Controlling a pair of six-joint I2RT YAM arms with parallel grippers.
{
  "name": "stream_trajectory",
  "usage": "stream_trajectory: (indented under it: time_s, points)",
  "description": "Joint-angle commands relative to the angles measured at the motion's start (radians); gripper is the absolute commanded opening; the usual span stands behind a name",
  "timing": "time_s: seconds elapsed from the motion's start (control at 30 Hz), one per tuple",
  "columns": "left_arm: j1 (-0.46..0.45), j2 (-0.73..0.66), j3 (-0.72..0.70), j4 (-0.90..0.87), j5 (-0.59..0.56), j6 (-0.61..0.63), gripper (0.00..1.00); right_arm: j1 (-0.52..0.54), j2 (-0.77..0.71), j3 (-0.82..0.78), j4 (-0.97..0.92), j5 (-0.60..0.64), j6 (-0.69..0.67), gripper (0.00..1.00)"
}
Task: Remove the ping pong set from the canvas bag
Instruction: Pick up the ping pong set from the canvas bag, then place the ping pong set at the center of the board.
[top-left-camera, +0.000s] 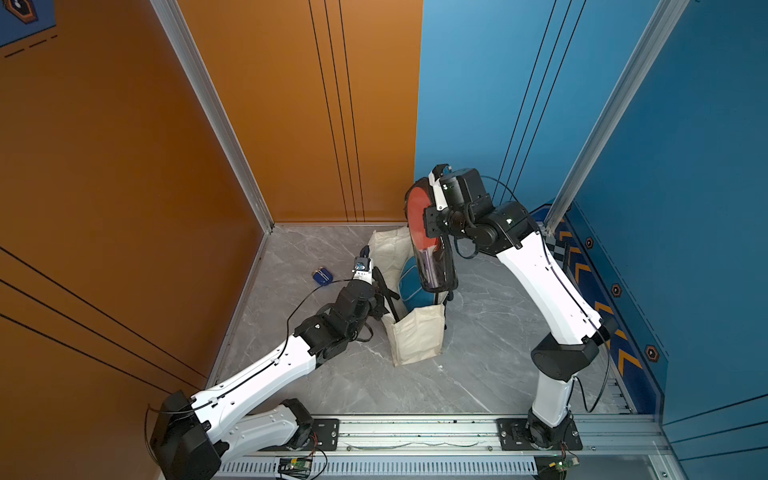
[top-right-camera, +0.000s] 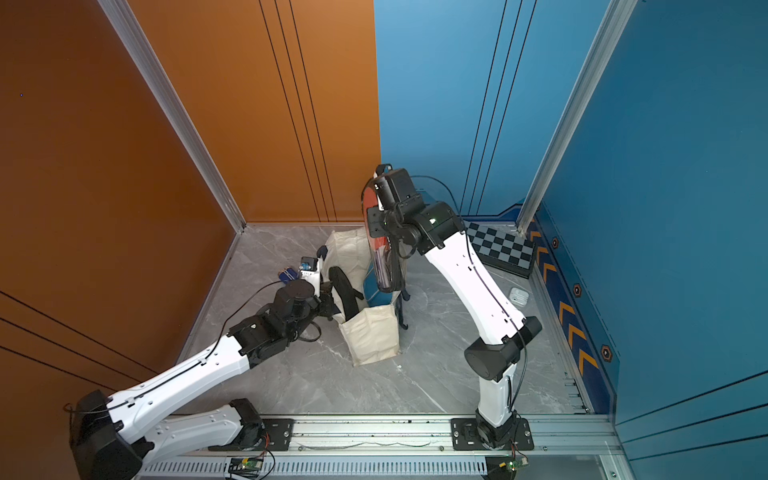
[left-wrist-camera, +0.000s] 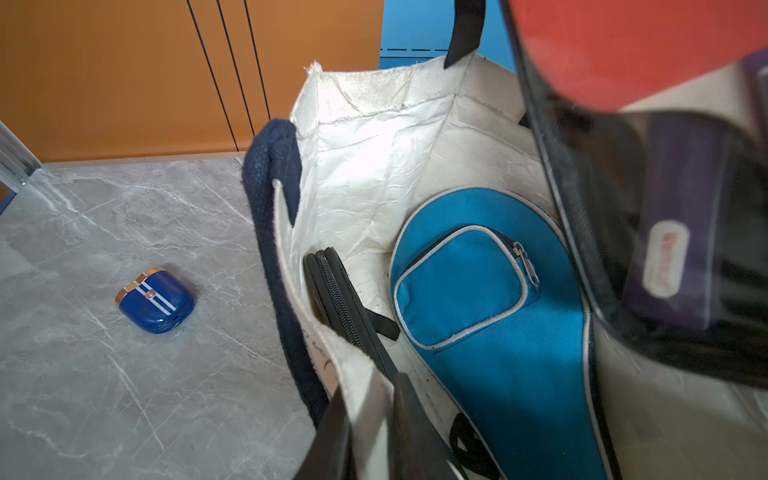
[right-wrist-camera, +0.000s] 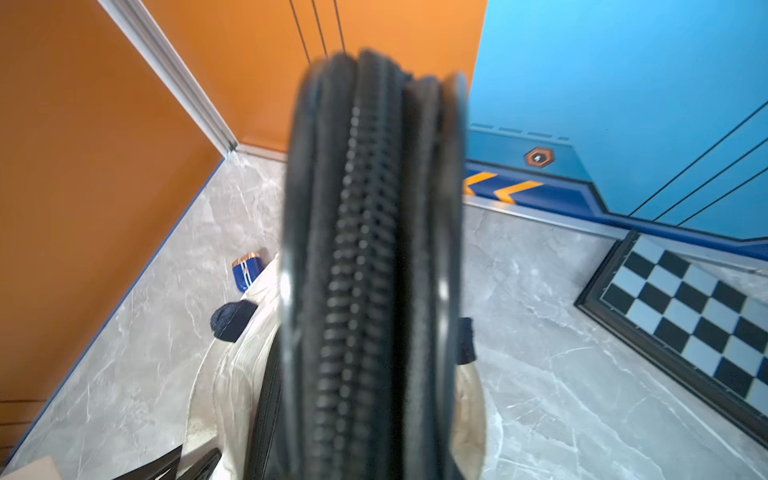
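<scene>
While the left gripper (left-wrist-camera: 372, 419) pinches the left wall of the canvas bag (top-left-camera: 417, 336), the right gripper (top-left-camera: 435, 188), clamped on a clear-fronted pouch (top-left-camera: 417, 208), holds it long-axis vertical, lower end at the mouth; blue case (left-wrist-camera: 490, 291) and second pouch (left-wrist-camera: 336, 291) lie inside, directly below.

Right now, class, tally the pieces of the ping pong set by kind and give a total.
Pouches: 2 (held pouch, second pouch in the bag)
Blue case: 1
Total: 3
</scene>
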Motion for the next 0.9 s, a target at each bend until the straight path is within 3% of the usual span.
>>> stream_trajectory:
  time_s: [0.0,0.2,0.37,0.63,0.87]
  points:
    - [-0.004,0.002,0.036,-0.025,-0.024,0.029,0.20,-0.032,-0.111,-0.031,0.132,0.031,-0.029,0.05]
    - [-0.002,0.008,0.041,-0.025,-0.008,0.037,0.20,-0.118,-0.239,-0.087,0.184,-0.032,0.001,0.05]
    - [-0.001,0.025,0.046,-0.025,0.014,0.037,0.20,-0.215,-0.397,-0.247,0.251,-0.027,0.025,0.05]
    - [0.002,0.041,0.060,-0.028,0.028,0.041,0.20,-0.500,-0.614,-0.466,0.258,-0.076,0.091,0.05]
    - [0.002,0.058,0.083,-0.034,0.055,0.037,0.20,-0.810,-0.660,-0.686,0.260,-0.325,0.197,0.04]
